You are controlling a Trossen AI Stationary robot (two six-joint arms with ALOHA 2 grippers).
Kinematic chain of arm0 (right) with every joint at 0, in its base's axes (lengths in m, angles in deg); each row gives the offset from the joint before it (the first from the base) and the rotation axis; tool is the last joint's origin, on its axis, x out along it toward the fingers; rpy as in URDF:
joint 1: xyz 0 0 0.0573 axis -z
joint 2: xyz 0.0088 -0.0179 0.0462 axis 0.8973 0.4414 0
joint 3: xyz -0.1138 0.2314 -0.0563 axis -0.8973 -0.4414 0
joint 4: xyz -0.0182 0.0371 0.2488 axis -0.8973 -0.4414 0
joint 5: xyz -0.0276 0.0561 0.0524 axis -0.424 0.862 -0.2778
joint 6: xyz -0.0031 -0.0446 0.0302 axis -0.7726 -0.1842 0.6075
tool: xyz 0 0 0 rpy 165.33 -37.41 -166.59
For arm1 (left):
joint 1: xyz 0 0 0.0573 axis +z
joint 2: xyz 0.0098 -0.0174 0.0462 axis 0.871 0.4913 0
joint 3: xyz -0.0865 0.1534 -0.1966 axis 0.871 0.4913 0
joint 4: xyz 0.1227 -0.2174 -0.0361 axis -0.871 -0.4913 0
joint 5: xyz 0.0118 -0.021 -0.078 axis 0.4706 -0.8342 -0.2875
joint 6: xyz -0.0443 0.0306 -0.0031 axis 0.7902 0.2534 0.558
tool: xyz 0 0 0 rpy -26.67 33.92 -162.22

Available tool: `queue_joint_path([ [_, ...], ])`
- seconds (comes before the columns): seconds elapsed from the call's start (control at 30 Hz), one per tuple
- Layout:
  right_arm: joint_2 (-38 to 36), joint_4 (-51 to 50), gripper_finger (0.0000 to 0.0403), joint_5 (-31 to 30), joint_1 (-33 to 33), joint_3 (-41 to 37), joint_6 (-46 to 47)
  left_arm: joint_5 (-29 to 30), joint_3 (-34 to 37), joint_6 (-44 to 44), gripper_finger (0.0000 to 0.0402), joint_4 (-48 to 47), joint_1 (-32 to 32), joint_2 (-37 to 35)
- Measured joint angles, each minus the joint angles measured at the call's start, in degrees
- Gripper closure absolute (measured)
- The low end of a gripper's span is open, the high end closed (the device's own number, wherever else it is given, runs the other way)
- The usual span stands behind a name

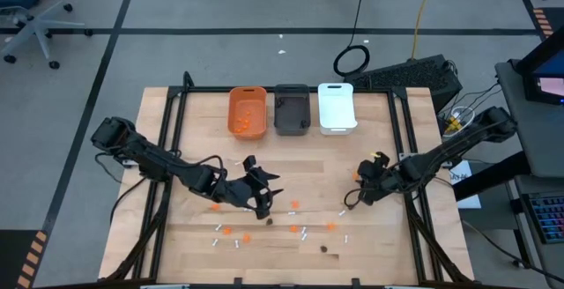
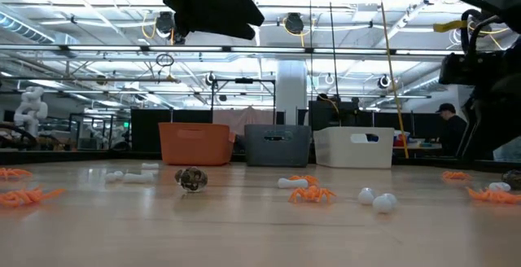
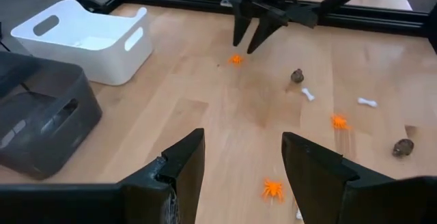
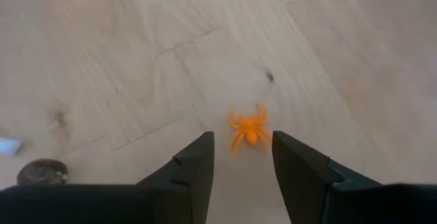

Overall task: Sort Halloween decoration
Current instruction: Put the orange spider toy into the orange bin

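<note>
Halloween decoration, unsorted
Orange spiders [image 4: 248, 132], dark lumps [image 2: 191, 179] and white bones [image 3: 367, 102] lie scattered flat across the worktop's near half.

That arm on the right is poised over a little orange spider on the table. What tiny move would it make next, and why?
Probably it will ease down a little and close the right gripper on the small orange plastic spider. In the right wrist view the spider lies on the bare wooden table just ahead of the gap between the two dark fingers, which stand apart and touch nothing yet.
</note>
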Motion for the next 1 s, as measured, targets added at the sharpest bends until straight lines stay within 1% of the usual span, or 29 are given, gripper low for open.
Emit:
queue_joint_path([
  [0.17, 3.3, 1.6, 0.0268, -0.1, 0.0, 0.0, 1.5, 0.0, 0.0, -0.2, 0.0207, -0.7, 0.0, 0.0],
  [0.4, 9.4, 4.3, 0.0253, -1.5, 0.0, 0.0, 1.4, 0.0, 0.0, -1.6, 0.0207, -2.3, 0.0, 0.0],
  [0.5, 11.5, 4.7, 0.0256, -1.5, 0.0, 0.2, 1.4, 0.0, 0.0, -1.9, 0.0207, -2.9, 0.0, 0.0],
  [0.6, 13.0, 5.0, 0.0274, -1.7, 0.0, 0.3, 1.4, 0.0, 0.0, -3.0, 0.0207, -2.9, 0.0, 0.0],
  [0.67, 13.3, 5.1, 0.0294, -1.6, 0.0, 0.3, 1.4, 0.0, 0.0, -3.2, 0.0207, -2.9, 0.1, 0.0],
  [0.9, 13.3, 5.8, 0.0388, -1.5, 0.0, 0.2, 0.1, 0.2, 0.0, -4.0, 0.0207, -2.9, 0.2, 0.0],
  [1.0, 13.3, 7.8, 0.0395, -1.6, 0.0, 0.2, -1.8, 0.2, 0.0, -4.2, 0.0207, -2.9, 0.2, 0.0],
])
